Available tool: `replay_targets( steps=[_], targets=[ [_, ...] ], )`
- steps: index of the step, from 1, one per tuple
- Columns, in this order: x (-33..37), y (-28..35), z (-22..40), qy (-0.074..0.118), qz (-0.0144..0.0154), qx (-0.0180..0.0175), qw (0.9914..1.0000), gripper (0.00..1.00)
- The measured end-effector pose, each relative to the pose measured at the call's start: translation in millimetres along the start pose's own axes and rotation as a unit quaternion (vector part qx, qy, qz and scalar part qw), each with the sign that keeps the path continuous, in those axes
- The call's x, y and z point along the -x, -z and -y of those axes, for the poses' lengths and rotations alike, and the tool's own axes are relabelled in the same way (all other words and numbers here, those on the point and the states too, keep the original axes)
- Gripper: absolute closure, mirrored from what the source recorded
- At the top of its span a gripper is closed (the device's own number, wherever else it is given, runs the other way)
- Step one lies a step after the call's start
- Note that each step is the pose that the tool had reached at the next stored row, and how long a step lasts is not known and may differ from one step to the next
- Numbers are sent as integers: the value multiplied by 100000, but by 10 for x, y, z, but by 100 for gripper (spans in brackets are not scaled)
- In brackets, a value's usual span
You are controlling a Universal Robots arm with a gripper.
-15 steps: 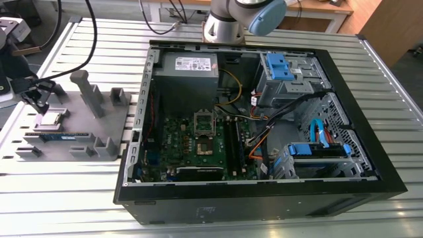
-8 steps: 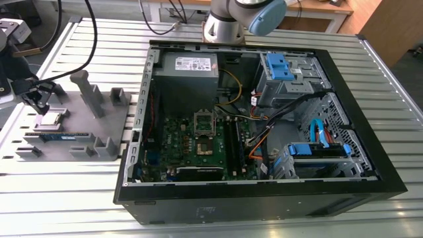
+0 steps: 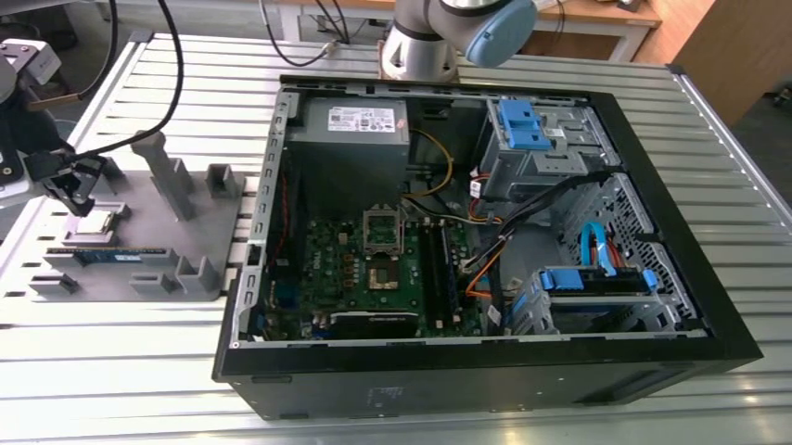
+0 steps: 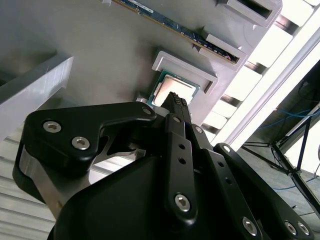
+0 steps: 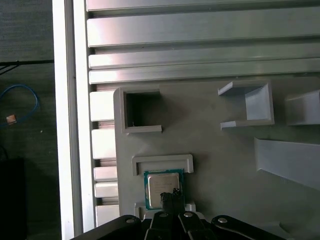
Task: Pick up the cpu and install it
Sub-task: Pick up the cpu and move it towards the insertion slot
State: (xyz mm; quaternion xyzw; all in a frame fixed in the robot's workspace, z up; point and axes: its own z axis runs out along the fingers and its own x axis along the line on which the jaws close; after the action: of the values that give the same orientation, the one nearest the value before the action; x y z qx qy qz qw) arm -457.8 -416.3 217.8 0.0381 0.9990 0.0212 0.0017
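Gripper (image 5: 170,193) pinched closed on nothing, tips poised straight over the cpu (image 5: 160,181) — square, flat, no long axis to favour — seated in its bracketed pocket near the grey tray's (image 5: 215,150) edge.

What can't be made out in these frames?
- cpu: near edge hidden behind the gripper in both wrist views.
- Whether the gripper touches the cpu: cannot tell; its own body blocks the contact point.
- socket: too small in the exterior view to make out its pins.
- memory stick: cut off by the edge of the second wrist view.
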Motion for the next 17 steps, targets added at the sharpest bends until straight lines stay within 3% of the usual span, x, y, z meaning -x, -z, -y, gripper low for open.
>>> replay_targets(
  steps=[9, 15, 17],
  targets=[
    [0, -1, 0, -1, -1, 1, 100000, 89],
    [0, -2, 0, -1, -2, 0, 100000, 59],
    [0, -3, 0, 0, -1, 1, 100000, 59]
  ],
)
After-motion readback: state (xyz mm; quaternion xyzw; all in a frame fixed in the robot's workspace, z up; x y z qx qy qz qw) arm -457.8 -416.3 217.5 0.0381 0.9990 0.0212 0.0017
